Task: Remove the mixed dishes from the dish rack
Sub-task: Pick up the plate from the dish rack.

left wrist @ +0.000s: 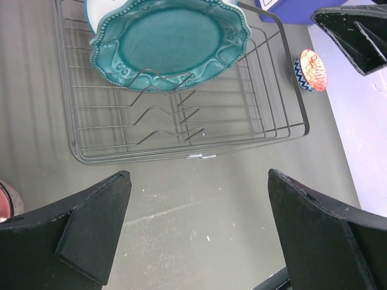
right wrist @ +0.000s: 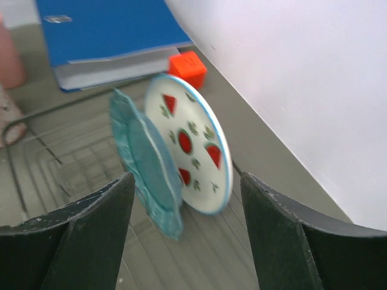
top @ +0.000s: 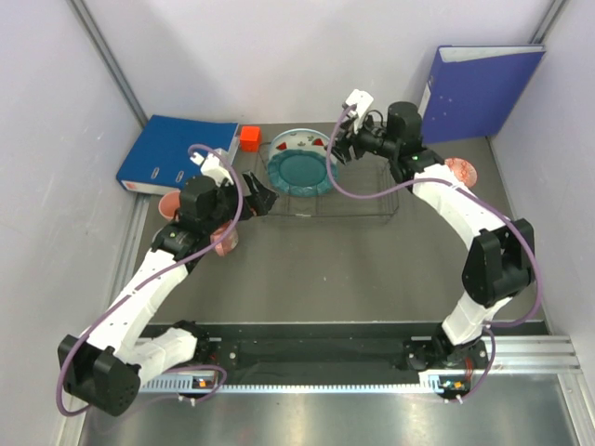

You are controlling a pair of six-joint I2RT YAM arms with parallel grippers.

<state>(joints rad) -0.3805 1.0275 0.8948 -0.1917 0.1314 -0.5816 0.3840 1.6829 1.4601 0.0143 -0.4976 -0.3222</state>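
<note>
Spine labels on the flat blue binder (top: 177,153) are too small to read. The left gripper (left wrist: 198,175), spread wide and empty, faces the dish rack (left wrist: 266,130) on the grey table (top: 325,269). Just ahead of the right gripper (right wrist: 187,178), its jaws parted around nothing, the teal plate (right wrist: 148,166) and white watermelon plate (right wrist: 193,142) stand in the rack, with pale walls (top: 279,56) beyond.

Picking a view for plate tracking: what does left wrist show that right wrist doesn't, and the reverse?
Left wrist only: the small patterned bowl sitting outside the dish rack, and the teal plate seen face-on. Right wrist only: the red cube, the flat blue binder, and the watermelon marks on the white plate. Both: the teal plate standing in the dish rack, with the white plate close behind it.
</note>
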